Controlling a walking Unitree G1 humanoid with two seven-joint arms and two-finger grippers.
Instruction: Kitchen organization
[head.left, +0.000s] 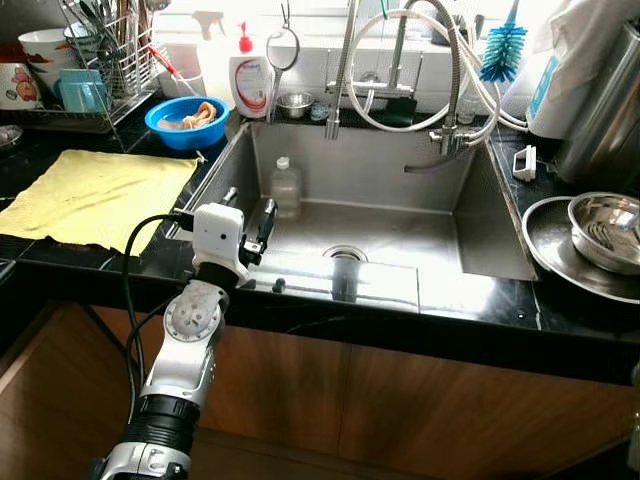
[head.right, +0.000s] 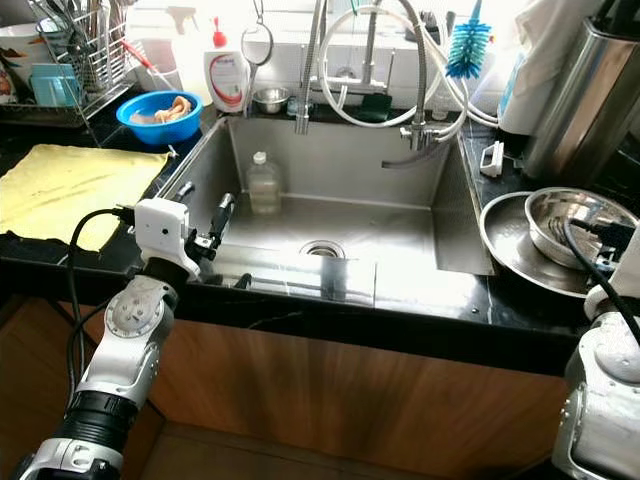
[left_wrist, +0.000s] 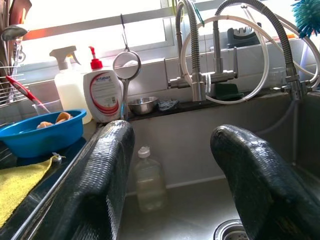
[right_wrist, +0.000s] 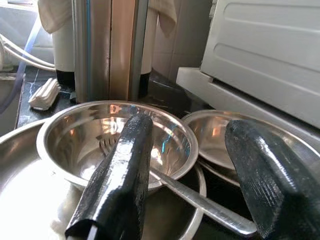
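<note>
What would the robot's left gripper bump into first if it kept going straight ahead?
Probably the faucet behind the sink. The open left gripper points over the basin toward the faucet, with nothing between. Depth is hard to judge, so it might pass beside the faucet and meet the wall behind.

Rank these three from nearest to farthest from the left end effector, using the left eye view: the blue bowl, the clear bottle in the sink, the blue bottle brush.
From the left end effector:
1. Clear bottle, just ahead, standing in the sink.
2. Blue bowl, on the counter to the left.
3. Blue bottle brush, far right, behind the sink.
</note>
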